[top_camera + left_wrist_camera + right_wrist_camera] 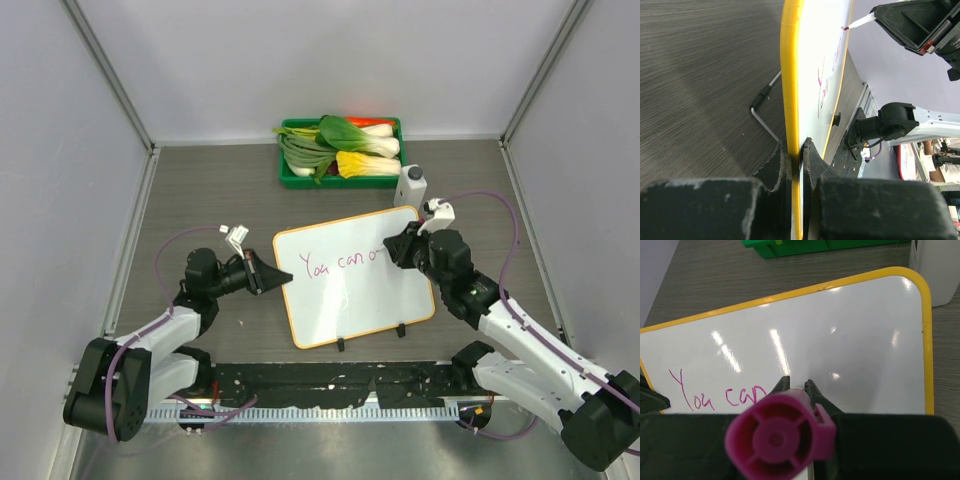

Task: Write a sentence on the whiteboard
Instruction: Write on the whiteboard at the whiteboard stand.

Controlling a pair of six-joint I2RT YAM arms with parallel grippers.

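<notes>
The whiteboard [355,275], white with an orange-yellow rim, lies slightly tilted in the middle of the table. Pink writing on it reads "You can" [335,265], with a further letter begun beside my right gripper; the same words show in the right wrist view [715,395]. My left gripper [283,278] is shut on the board's left rim [792,100], one finger on each face. My right gripper [392,250] is shut on a pink marker [775,437], whose tip [844,28] touches the board. The marker's pink cap end fills the lower right wrist view.
A green tray [290,175] of leafy vegetables stands at the back centre. A small white bottle [410,185] stands just beyond the board's far right corner. Two black clips [370,338] sit at the board's near edge. Grey walls enclose the table on three sides.
</notes>
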